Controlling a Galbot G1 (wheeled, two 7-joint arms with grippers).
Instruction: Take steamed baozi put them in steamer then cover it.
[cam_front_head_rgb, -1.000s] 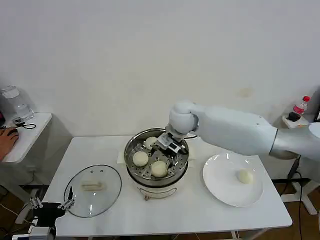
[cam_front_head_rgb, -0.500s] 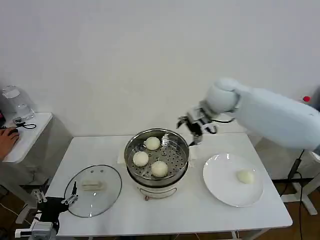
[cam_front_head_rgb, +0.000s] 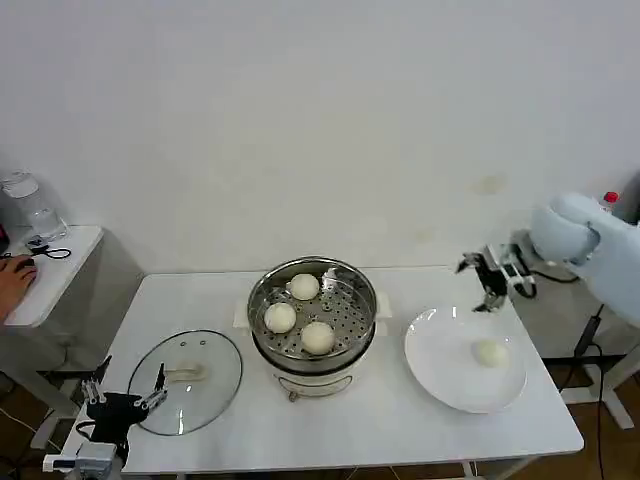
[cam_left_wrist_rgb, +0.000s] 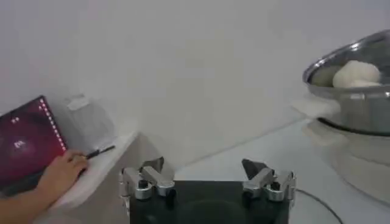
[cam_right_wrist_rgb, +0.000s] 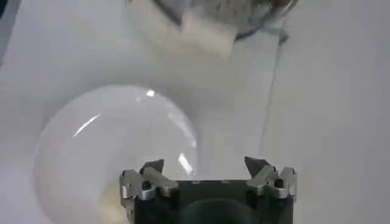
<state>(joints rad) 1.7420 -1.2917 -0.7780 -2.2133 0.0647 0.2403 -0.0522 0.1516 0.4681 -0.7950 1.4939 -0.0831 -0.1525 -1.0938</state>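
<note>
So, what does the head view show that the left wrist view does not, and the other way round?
The head view alone has the white plate with one baozi on it, the glass cover lying flat on the table, three baozi in the steamer, and the right gripper open above the plate's far edge. The left wrist view alone has a red-lit laptop screen. Both show the steamer, the open left gripper and a person's hand on the side table.
</note>
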